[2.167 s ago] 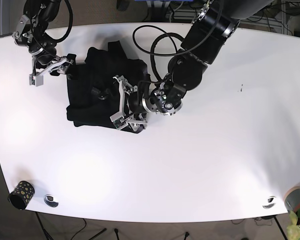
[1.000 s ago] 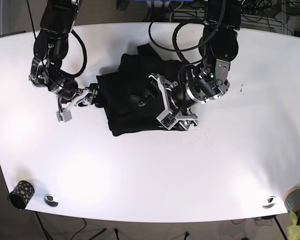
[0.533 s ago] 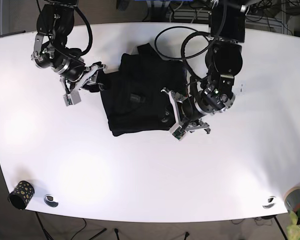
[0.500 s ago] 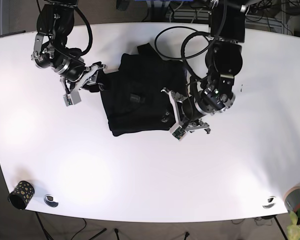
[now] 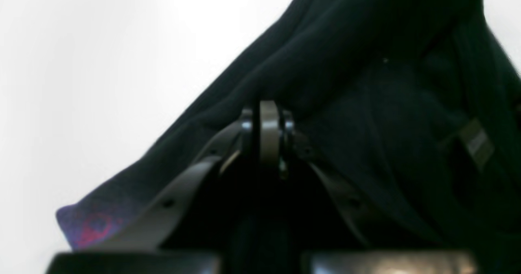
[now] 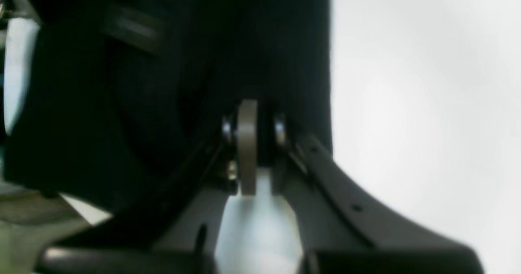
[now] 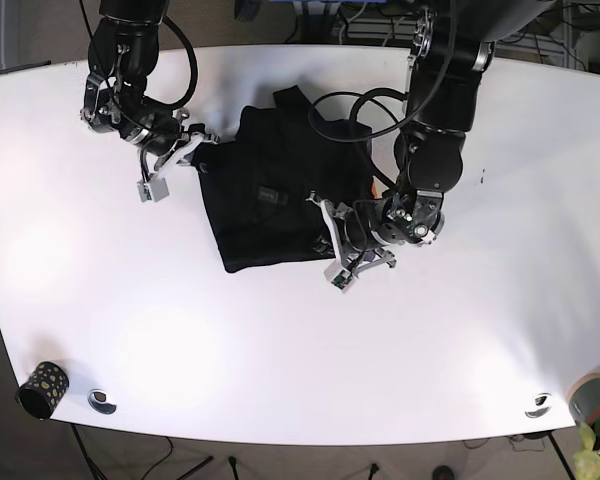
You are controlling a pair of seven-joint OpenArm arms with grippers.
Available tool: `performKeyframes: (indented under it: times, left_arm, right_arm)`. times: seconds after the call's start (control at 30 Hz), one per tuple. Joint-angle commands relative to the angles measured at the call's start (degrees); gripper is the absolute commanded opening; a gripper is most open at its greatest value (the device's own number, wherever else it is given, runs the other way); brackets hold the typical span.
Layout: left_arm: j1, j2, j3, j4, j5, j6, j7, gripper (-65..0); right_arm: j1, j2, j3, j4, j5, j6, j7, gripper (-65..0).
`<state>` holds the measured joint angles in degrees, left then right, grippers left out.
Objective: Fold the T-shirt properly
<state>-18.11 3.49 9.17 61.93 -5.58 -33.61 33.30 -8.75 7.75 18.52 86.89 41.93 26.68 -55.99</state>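
Observation:
The black T-shirt lies bunched in a rough rectangle on the white table, at its upper middle. My left gripper is at the shirt's lower right corner. In the left wrist view the left gripper is shut, pinching a fold of the shirt. My right gripper is at the shirt's upper left edge. In the right wrist view the right gripper is shut into the dark cloth next to its straight edge.
A dark dotted cup and a small round fitting sit at the front left corner. Another round fitting, a grey roll and a plant are at the front right.
Over two seconds the shirt moved from the left to the upper middle. In the last half second the left gripper slid a little left and the right gripper moved up.

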Motion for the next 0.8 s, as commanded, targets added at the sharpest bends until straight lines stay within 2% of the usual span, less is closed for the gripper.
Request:
performKeyframes:
  times: [0.0,0.13,0.3,0.37,0.47,0.6,0.77]
  left_arm:
    - [-0.8,0.3,0.1,1.9,0.1,-0.2,0.2,-65.0]
    - [2.5,-0.9,-0.2,4.5,0.0,-0.2,0.2,-65.0]
    - [6.4,-1.5,-3.6,9.3,0.0,-0.2,0.3,-65.0]
    - [8.0,-1.5,-5.7,11.3,0.1,-0.2,0.4,-65.0]
    - [9.8,-1.5,-7.4,13.6,-0.1,-0.3,2.6,-65.0]
    - [12.1,-1.5,-7.6,16.8,-0.1,-0.5,4.8,-65.0]
    - [15.3,-1.3,-7.3,20.6,-0.1,-0.5,4.8,-65.0]
  right_arm:
    - [1.4,1.7,0.0,-1.1,-0.1,0.09,1.2,-60.9]
    - [5.7,2.8,-0.2,-6.4,-2.5,0.09,1.3,-60.9]
    - [12.3,2.6,-0.3,-11.7,-11.9,0.36,1.3,-60.9]
    - [15.2,2.6,-2.0,-14.1,-16.0,0.44,1.6,-60.9]
    - [19.0,2.6,-5.4,-17.2,-19.1,0.53,1.7,-60.9]
    - [22.0,2.6,-9.0,-18.4,-19.7,0.44,3.2,-60.9]
    - [24.1,2.5,-11.1,-18.0,-19.6,0.44,3.4,-60.9]
